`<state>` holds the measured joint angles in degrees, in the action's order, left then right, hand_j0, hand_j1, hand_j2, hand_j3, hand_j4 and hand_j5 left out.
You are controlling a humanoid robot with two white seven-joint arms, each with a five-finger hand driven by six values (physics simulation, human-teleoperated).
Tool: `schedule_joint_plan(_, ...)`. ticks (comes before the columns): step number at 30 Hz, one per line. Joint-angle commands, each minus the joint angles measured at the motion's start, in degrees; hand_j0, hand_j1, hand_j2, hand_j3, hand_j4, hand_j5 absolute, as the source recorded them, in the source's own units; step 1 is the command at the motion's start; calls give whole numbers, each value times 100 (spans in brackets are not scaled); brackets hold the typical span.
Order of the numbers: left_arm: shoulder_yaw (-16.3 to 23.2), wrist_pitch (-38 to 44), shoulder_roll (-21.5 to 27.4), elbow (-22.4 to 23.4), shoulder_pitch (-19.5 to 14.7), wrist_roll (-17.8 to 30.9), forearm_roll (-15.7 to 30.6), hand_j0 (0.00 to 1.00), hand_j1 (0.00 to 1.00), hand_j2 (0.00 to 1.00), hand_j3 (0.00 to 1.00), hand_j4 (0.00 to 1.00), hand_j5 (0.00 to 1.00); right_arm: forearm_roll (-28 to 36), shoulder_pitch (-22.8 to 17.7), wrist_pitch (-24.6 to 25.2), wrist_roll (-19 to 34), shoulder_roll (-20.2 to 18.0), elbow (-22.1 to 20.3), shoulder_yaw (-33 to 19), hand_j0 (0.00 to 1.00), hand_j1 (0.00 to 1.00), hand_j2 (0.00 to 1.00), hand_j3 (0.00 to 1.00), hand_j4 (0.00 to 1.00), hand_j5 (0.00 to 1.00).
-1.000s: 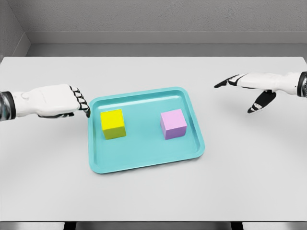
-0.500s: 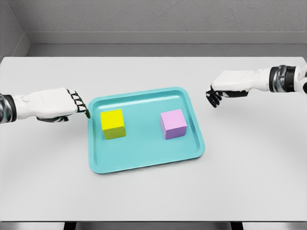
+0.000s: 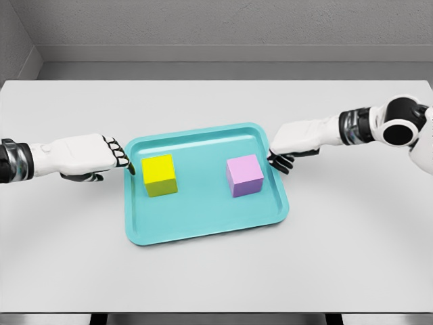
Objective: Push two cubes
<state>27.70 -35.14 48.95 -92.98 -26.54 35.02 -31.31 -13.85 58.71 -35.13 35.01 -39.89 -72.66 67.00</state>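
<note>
A yellow cube (image 3: 160,175) sits in the left half of the teal tray (image 3: 203,217), and a pink cube (image 3: 245,175) in the right half. My left hand (image 3: 122,160) hovers at the tray's left rim, fingers curled, fingertips a short way from the yellow cube. At the tray's right rim is my right hand (image 3: 280,161), also curled into a fist, knuckles a little right of the pink cube. Neither hand holds anything.
The tray lies mid-table on a white tabletop (image 3: 216,271). A grey wall runs behind the table's far edge. My right forearm (image 3: 385,125) reaches in from the right edge.
My right hand has closed from spread fingers into a fist and swept left and down to the tray's right rim. The left hand has edged right toward the yellow cube. Both cubes stayed put.
</note>
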Motion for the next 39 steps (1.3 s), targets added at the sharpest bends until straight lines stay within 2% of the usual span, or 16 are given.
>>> schedule_joint_plan(1, -1, 14, 1, 35, 0, -2, 29, 73, 73, 73, 73, 73, 73, 23, 0, 13, -1, 7, -37, 129, 12, 12, 12, 12, 12, 12)
schedule_joint_plan(8, -10, 14, -210, 131, 9, -2, 20, 73, 73, 73, 73, 73, 73, 23, 88, 13, -1, -10, -213, 383, 12, 12, 12, 12, 12, 12)
schedule_joint_plan(11, -19, 14, -377, 395, 0, -2, 11, 73, 73, 73, 73, 73, 73, 23, 88, 13, -1, -10, -222, 427, 12, 12, 12, 12, 12, 12)
schedule_joint_plan(22, -1, 14, -544, 395, 0, -2, 11, 73, 73, 73, 73, 73, 73, 23, 114, 13, -1, 51, -362, 471, 12, 12, 12, 12, 12, 12)
schedule_joint_plan(29, -1, 14, -658, 413, -35, -2, -103, 72, 72, 72, 72, 72, 72, 23, 132, 13, -1, 201, -371, 515, 12, 12, 12, 12, 12, 12)
schedule_joint_plan(32, -10, 14, -702, 632, -97, -2, -112, 72, 72, 72, 72, 72, 72, 23, 149, 13, -1, 297, -362, 515, 12, 12, 12, 12, 12, 12)
schedule_joint_plan(39, -1, 14, -860, 641, -193, -2, -173, 73, 73, 73, 73, 73, 73, 32, 167, 13, -1, 438, -345, 515, 12, 12, 12, 12, 12, 12)
